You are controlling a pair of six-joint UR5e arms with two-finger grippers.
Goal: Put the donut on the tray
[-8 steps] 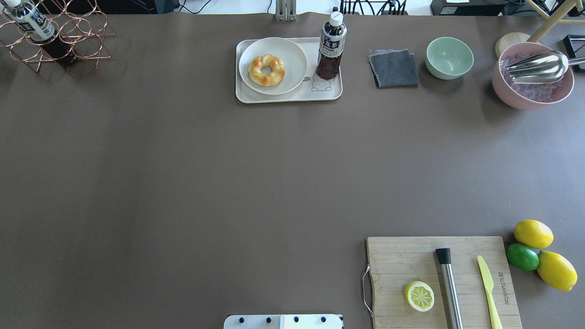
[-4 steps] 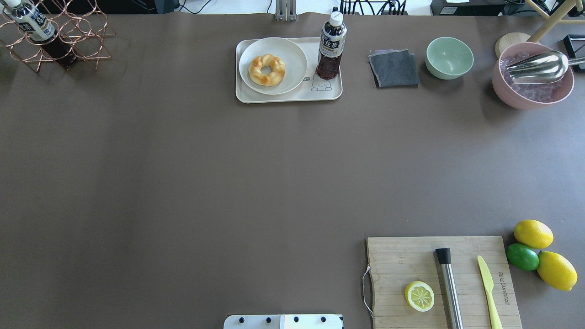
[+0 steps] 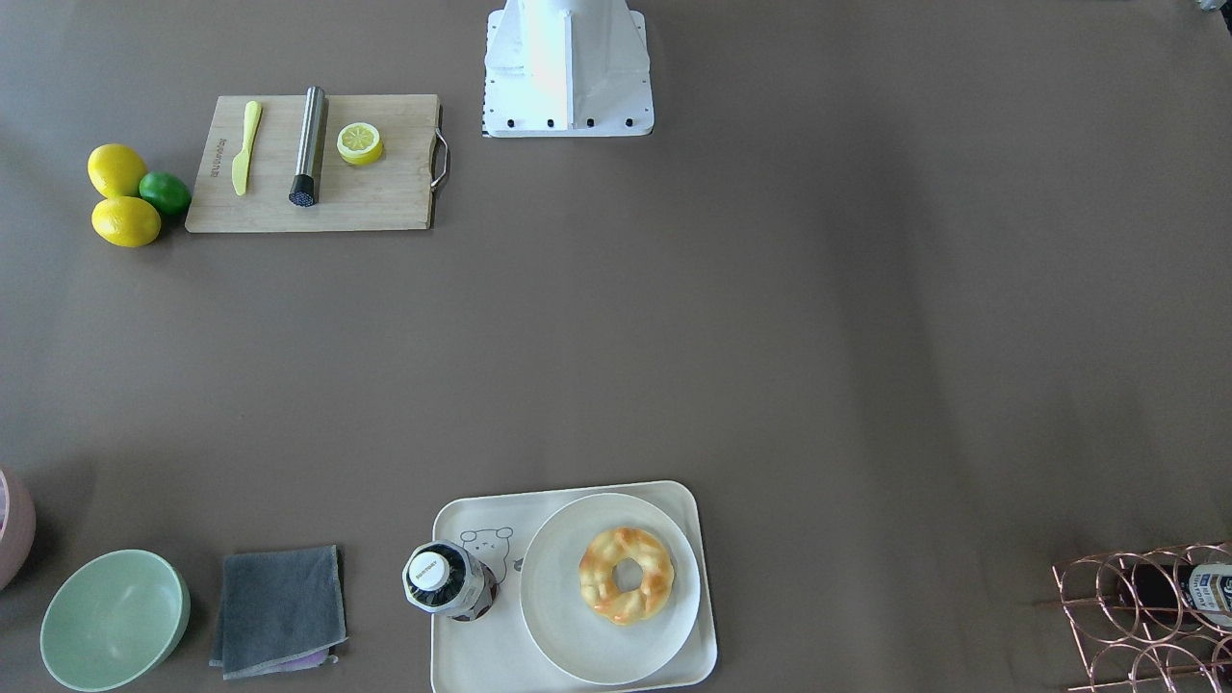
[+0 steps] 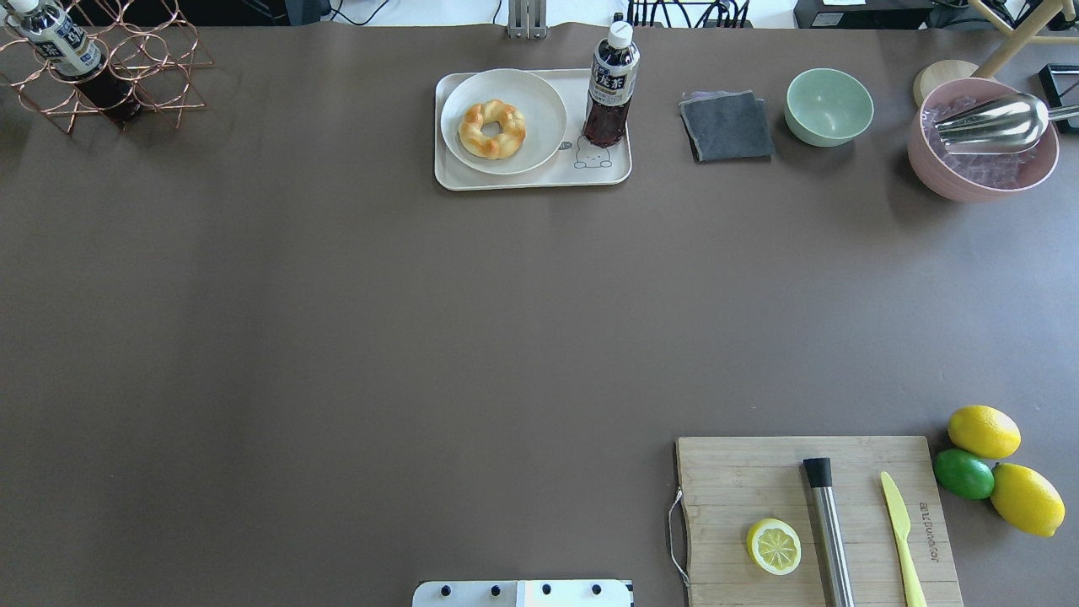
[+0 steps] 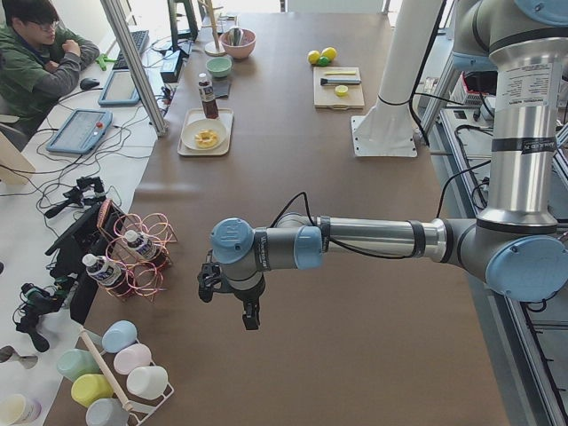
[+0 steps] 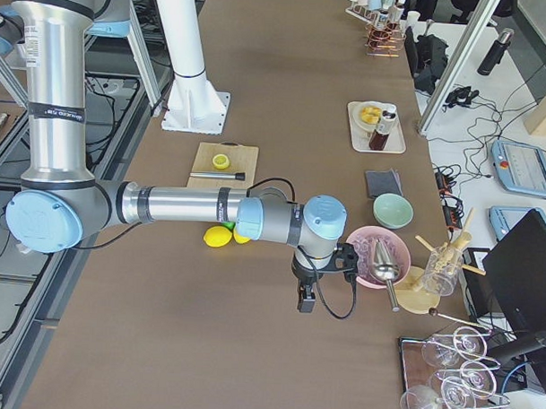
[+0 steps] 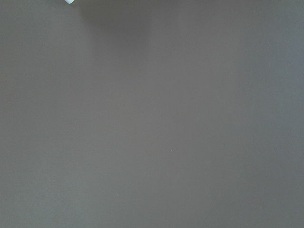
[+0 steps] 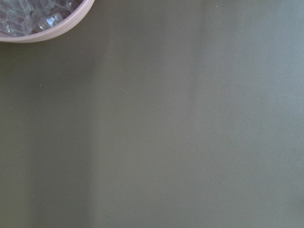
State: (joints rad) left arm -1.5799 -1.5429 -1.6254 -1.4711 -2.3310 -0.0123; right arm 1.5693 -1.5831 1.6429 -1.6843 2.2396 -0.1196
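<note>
The donut [image 4: 491, 129] is a golden-brown braided ring. It lies on a round white plate [image 4: 544, 101] that sits on the cream tray [image 4: 609, 173] at the table's far middle. The front-facing view shows the same: the donut [image 3: 626, 575] on the plate, on the tray [image 3: 462, 664]. My left gripper [image 5: 209, 282] shows only in the exterior left view, over the table's left part, far from the tray. My right gripper [image 6: 301, 287] shows only in the exterior right view, beside the pink bowl. I cannot tell whether either is open or shut.
A dark drink bottle [image 4: 611, 84] stands on the tray's right part. A grey cloth [image 4: 727, 126], a green bowl [image 4: 829, 106] and a pink bowl of ice [image 4: 982, 139] lie to its right. A cutting board [image 4: 813, 518] with a lemon half is near right. A copper rack [image 4: 110, 67] is far left.
</note>
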